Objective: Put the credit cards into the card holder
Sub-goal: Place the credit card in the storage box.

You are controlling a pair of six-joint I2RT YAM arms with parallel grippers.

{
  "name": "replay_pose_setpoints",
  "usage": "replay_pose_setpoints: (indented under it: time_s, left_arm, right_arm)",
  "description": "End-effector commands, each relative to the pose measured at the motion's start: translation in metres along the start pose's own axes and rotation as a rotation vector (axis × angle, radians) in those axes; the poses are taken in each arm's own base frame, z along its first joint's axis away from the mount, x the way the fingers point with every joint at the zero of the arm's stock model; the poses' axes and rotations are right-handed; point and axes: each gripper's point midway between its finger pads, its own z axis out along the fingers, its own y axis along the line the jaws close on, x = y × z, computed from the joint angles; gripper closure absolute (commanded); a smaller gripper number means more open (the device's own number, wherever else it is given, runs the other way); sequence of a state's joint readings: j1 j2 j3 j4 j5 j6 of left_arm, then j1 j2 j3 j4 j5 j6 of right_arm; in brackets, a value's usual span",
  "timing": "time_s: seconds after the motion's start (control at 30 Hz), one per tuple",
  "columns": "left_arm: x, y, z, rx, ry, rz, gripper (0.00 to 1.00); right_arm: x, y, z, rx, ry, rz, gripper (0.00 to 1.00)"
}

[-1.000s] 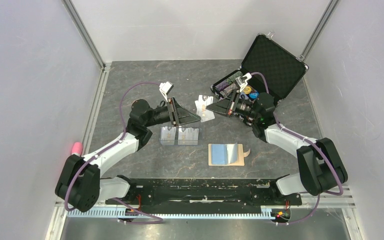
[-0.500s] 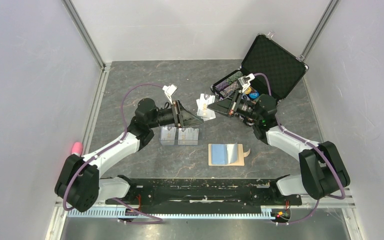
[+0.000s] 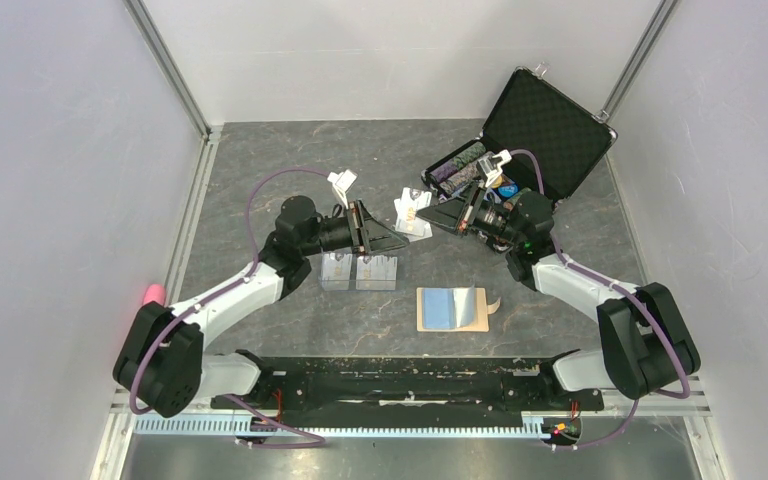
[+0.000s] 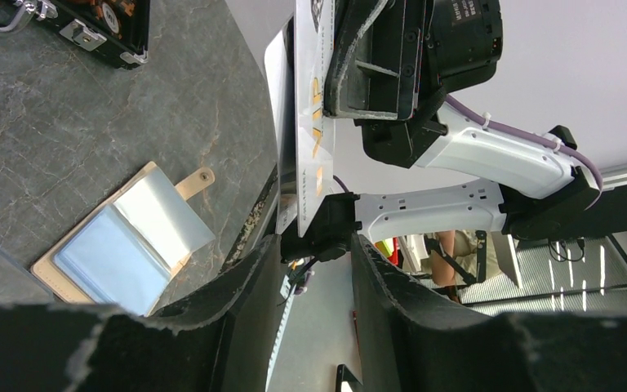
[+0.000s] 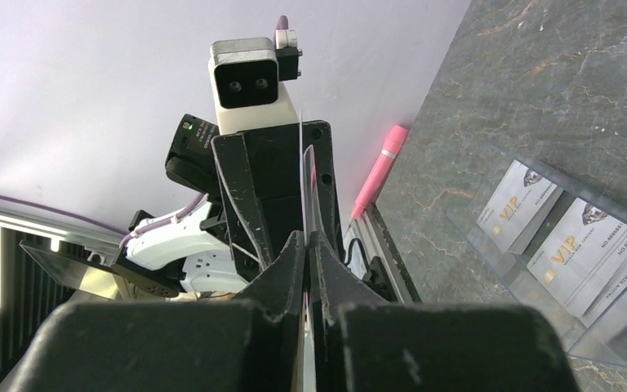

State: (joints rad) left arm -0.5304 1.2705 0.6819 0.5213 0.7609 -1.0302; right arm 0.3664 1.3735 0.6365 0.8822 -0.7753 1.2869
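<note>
My right gripper (image 3: 428, 216) is shut on a small fan of credit cards (image 3: 409, 211) and holds them flat above the table. In the right wrist view only their thin edge (image 5: 304, 175) shows between the closed jaws (image 5: 306, 238). My left gripper (image 3: 394, 240) is open and points at these cards. In its wrist view they (image 4: 313, 122) hang just beyond its fingertips (image 4: 314, 245). More credit cards (image 3: 358, 270) lie in a clear tray, also seen in the right wrist view (image 5: 557, 241). The tan card holder (image 3: 451, 308) lies open with its blue lining up (image 4: 122, 245).
A black poker-chip case (image 3: 545, 125) stands open at the back right, behind the right arm. A pink pen (image 3: 153, 293) lies by the left rail (image 5: 381, 166). Walls close the table on three sides.
My left gripper has moved down a little. The right gripper has barely moved, still shut on the cards.
</note>
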Motion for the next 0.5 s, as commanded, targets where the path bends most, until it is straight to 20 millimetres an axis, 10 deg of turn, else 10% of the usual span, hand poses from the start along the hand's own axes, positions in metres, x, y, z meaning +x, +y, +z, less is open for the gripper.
replay_pose_setpoints:
  time_s: [0.0,0.47]
  left_arm:
    - [-0.005,0.007,0.003,-0.023,-0.026,0.049,0.56]
    - [0.007,0.040,0.000,-0.167,0.018,0.025,0.57]
  right_arm:
    - [-0.002,0.030,-0.003,-0.087,-0.016,-0.066,1.00]
    - [-0.001,0.032,-0.003,-0.099,-0.011,-0.067,1.00]
